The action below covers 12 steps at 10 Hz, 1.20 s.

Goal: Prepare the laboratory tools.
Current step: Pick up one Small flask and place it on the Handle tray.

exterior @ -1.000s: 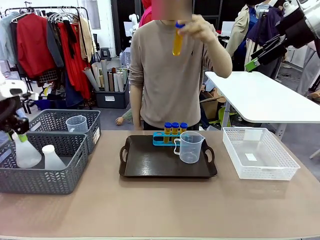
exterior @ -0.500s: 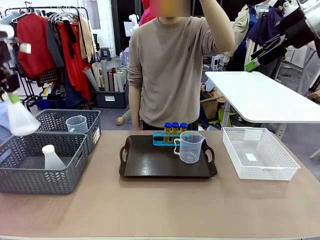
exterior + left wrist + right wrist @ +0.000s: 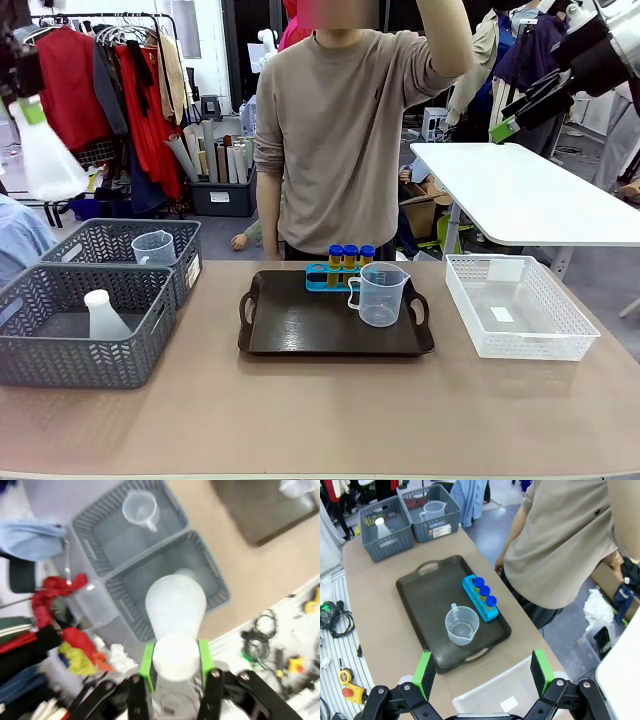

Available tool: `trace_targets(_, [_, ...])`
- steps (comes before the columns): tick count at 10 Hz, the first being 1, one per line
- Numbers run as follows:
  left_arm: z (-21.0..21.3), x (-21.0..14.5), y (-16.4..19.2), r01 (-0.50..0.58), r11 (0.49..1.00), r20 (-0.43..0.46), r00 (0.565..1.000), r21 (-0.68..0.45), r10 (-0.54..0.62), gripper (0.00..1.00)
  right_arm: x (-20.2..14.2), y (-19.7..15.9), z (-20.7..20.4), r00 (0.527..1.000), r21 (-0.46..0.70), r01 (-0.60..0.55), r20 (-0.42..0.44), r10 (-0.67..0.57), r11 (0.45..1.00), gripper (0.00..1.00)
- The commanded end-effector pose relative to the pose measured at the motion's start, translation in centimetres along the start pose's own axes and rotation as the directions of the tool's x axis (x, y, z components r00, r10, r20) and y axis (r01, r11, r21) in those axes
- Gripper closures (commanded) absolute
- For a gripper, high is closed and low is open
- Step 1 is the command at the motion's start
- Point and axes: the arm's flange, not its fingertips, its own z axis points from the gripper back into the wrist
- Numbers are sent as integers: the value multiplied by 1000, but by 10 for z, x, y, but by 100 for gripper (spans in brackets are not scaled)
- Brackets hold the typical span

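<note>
My left gripper [image 3: 30, 100] hangs high at the far left, shut on the neck of a white conical flask [image 3: 47, 155]. In the left wrist view the green pads clamp that flask [image 3: 175, 605] above the grey baskets. A clear handled beaker [image 3: 378, 294] stands on the dark tray [image 3: 300, 335], behind it the blue rack [image 3: 322, 279] with three blue-capped tubes [image 3: 350, 256] of orange liquid. My right gripper [image 3: 525, 108] is open, high at the right; its view looks down on the beaker [image 3: 461, 625] and rack [image 3: 479, 600].
Two grey baskets [image 3: 70, 360] stand at the left, one with a second flask [image 3: 103, 315], the other with a beaker [image 3: 152, 247]. A white mesh basket [image 3: 520, 345] sits at the right. A person stands behind the tray with one arm [image 3: 445, 40] raised.
My left gripper has lifted the flask out of the near grey basket, up to the top left. The person's hand with a tube has risen out of the picture.
</note>
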Motion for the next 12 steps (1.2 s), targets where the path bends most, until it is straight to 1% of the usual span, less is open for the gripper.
trace_targets(1, [25, 12, 0, 82, 996, 16, 996, 34, -83, 100, 1, 0, 0, 1000, 12, -2, 17, 1, 1000, 0])
trace_targets(2, [0, 0, 0, 0, 1000, 0, 1000, 0, 0, 100, 1, 0, 0, 1000, 12, -2, 17, 1, 1000, 0])
trace_targets(6, [0, 0, 0, 0, 1000, 0, 1000, 0, 0, 100, 1, 0, 0, 1000, 12, -2, 17, 1, 1000, 0])
trace_targets(7, [2, 6, 2, 15, 1000, -16, 1000, -1, -15, 100, 1, 0, 0, 1000, 12, -2, 17, 1, 1000, 0])
trace_targets(8, [-5, 20, -16, 55, 998, 3, 998, 16, -55, 100, 1, 0, 0, 1000, 12, -2, 17, 1, 1000, 0])
trace_targets(9, [-7, 39, -28, 101, 995, 2, 995, 24, -101, 100, 1, 0, 0, 1000, 12, -2, 17, 1, 1000, 0])
trace_targets(10, [-14, 58, -40, 142, 989, 25, 989, 35, -142, 100, 1, 0, 0, 1000, 12, -2, 17, 1, 1000, 0])
trace_targets(12, [-34, 92, -70, 233, 972, -1, 972, -9, -233, 100, 1, 0, 0, 1000, 12, -2, 17, 1, 1000, 0])
